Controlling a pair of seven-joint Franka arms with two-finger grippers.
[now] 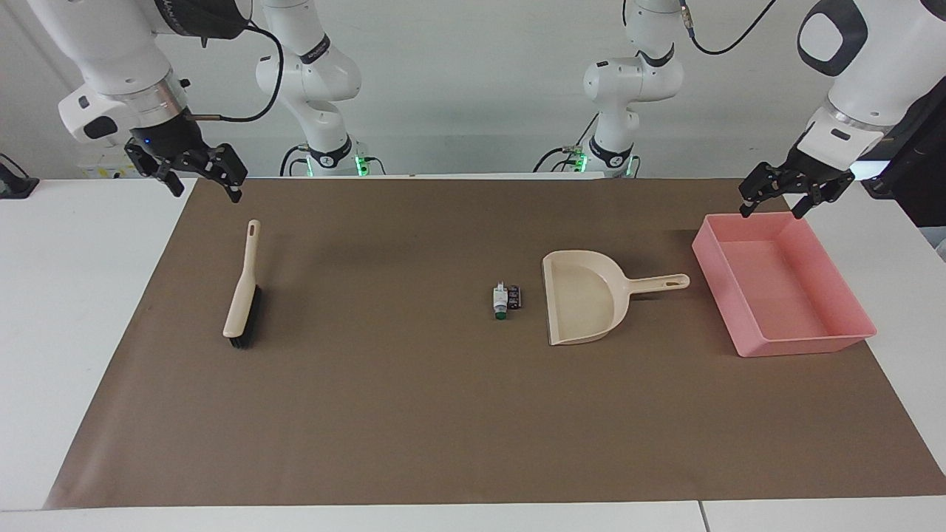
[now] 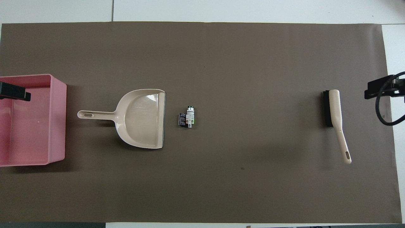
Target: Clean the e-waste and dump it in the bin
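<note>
The e-waste (image 1: pixel 506 299) (image 2: pixel 187 117) lies mid-mat: a white piece with a green tip (image 1: pixel 500 304) touching a small black board (image 1: pixel 515 297). It sits just off the open mouth of a beige dustpan (image 1: pixel 587 295) (image 2: pixel 142 117). The pink bin (image 1: pixel 805 344) (image 2: pixel 58 120) stands at the left arm's end of the table, past the dustpan's handle. My left gripper (image 1: pixel 772 211) (image 2: pixel 12 91) hangs open over the bin, holding nothing. My right gripper (image 1: pixel 208 192) (image 2: pixel 381 88) hangs open and holds nothing, over the mat at the right arm's end.
A beige hand brush with black bristles (image 1: pixel 242 292) (image 2: pixel 335 110) lies on the brown mat (image 1: pixel 414 414) toward the right arm's end, its handle pointing toward the robots. White table shows around the mat.
</note>
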